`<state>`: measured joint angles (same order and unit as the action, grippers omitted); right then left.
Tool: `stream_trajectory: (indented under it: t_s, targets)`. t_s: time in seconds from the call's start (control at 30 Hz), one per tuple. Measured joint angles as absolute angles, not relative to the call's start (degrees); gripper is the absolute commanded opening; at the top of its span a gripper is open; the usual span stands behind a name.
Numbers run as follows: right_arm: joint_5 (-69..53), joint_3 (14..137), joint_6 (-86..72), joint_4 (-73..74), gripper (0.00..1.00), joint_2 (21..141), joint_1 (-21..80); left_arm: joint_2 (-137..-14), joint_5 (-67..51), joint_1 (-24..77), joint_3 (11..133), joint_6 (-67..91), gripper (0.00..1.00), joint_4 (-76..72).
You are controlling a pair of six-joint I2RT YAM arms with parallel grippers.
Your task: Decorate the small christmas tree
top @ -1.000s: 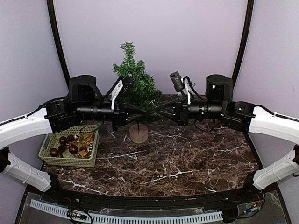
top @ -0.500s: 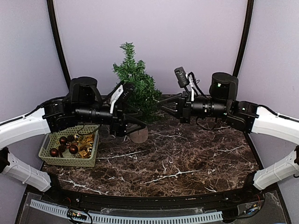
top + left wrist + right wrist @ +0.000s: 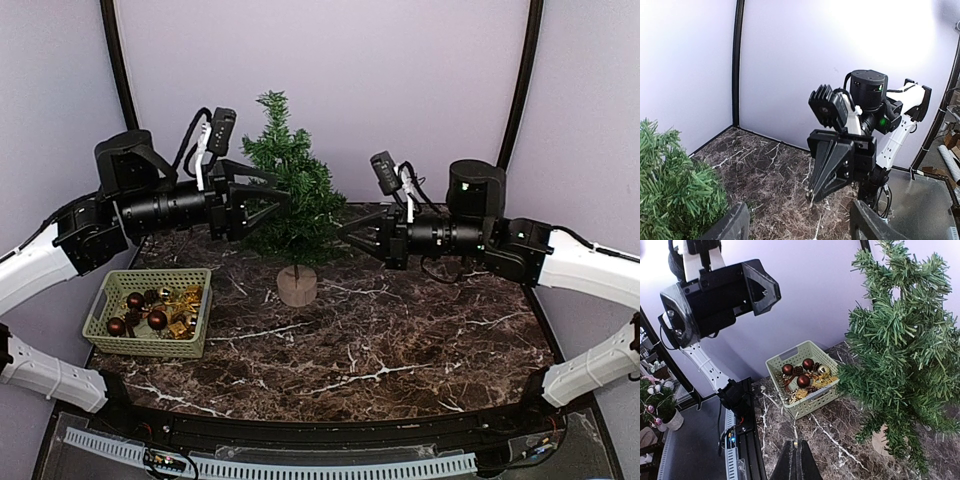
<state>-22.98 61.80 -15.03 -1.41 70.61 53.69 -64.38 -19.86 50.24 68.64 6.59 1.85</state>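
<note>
Noted left gripper fingers spread wide and released, nothing between them; right gripper fingers pinched together with nothing visible in the pinch.

Logged small christmas tree standing upright toward the back of the table, left of centre. Dark green, bristly branches, thin trunk, round pale wooden stump base. Saw no ornaments on the branches.

Recorded dark brown marble-pattern table with white veins. Found pale green slotted basket at left front of the tree, well apart from the base, holding dark red balls and gold pieces. Noted plain pale lilac walls behind, with black curved frame bars at both sides.

Placed left gripper at mid-height against the tree's left side; from its wrist view foliage lies beside one finger, outside the gap; cannot tell whether touching. Placed right gripper tip near the lower right branches, apart from them.
</note>
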Motion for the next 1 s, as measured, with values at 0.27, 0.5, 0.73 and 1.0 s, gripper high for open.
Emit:
stream_trajectory:
  t_s: [0.27, 0.5, 0.73, 1.0]
  targets:
    - [-20.1, 62.1, -13.5, 2.0, 0.0, 73.0, 54.7, -71.5, -22.3, 50.2, 72.6, 8.2, 0.62, 2.9]
    - [-19.0, 63.1, -12.6, 3.2, 0.0, 74.1, 54.8, -76.1, -24.7, 50.2, 73.5, 7.8, 0.42, 6.7]
    - [-17.9, 64.3, -12.2, 3.5, 0.0, 74.7, 54.8, -76.5, -24.6, 50.2, 73.5, 7.5, 0.2, 8.6]
    - [-16.6, 64.8, -12.0, 4.0, 0.0, 75.0, 54.8, -76.5, -24.7, 50.2, 73.5, 6.7, 0.0, 9.3]
